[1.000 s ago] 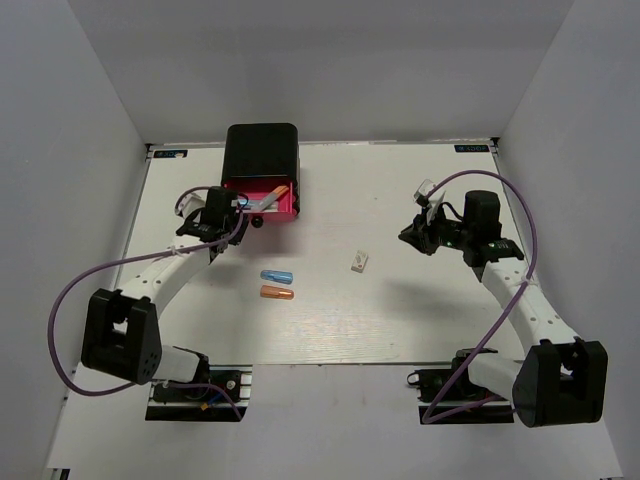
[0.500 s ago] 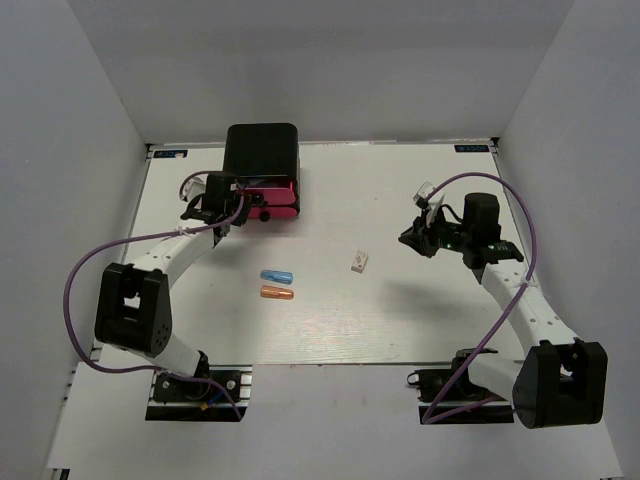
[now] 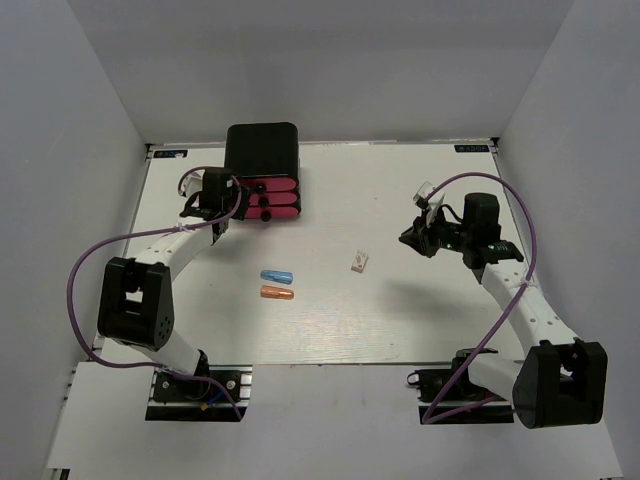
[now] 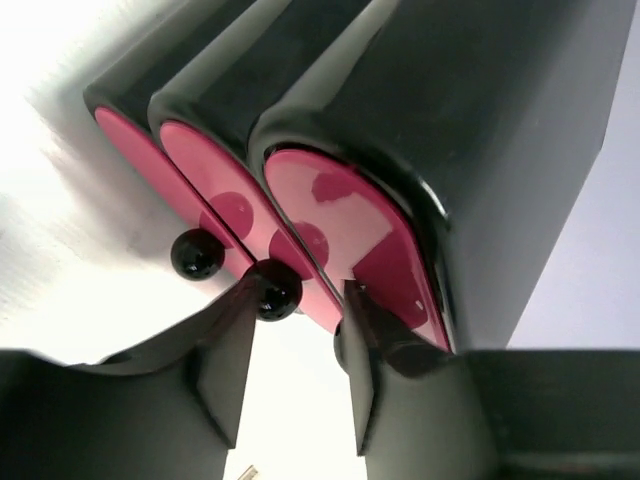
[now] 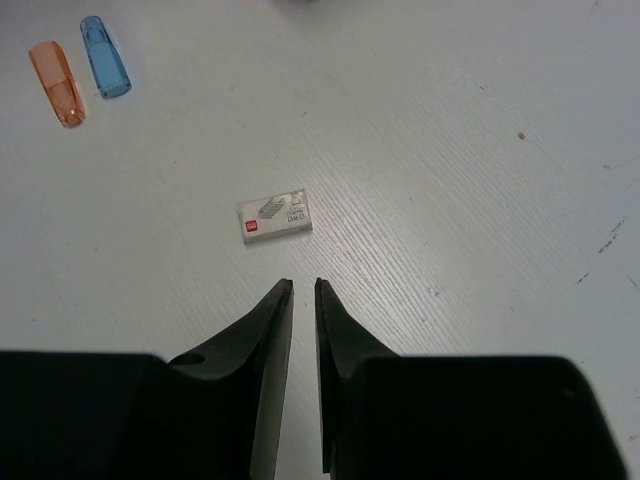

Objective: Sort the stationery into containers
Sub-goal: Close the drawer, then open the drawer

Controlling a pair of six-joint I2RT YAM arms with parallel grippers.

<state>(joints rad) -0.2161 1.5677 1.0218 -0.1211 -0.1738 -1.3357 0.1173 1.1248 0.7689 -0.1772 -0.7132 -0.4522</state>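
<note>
The containers are three pink drawers (image 3: 272,200) in a black box (image 3: 262,155) at the back left, all pushed in flush. In the left wrist view their pink fronts (image 4: 365,235) and black knobs (image 4: 197,253) fill the frame. My left gripper (image 3: 235,203) is open right at the drawer fronts, one knob (image 4: 276,290) beside its left finger, nothing held (image 4: 298,300). A blue pen (image 3: 276,276), an orange pen (image 3: 277,293) and a small white block (image 3: 359,262) lie mid-table. My right gripper (image 5: 302,285) hovers just short of the white block (image 5: 275,217), jaws a narrow gap apart and empty.
Grey walls close in the white table on the left, back and right. Purple cables loop off both arms. In the right wrist view the blue pen (image 5: 105,57) and orange pen (image 5: 57,69) lie side by side at the far left.
A drawer that stood pulled out with pens inside has been pushed shut by my left gripper. That gripper has then opened off the knob. The right arm has not moved.
</note>
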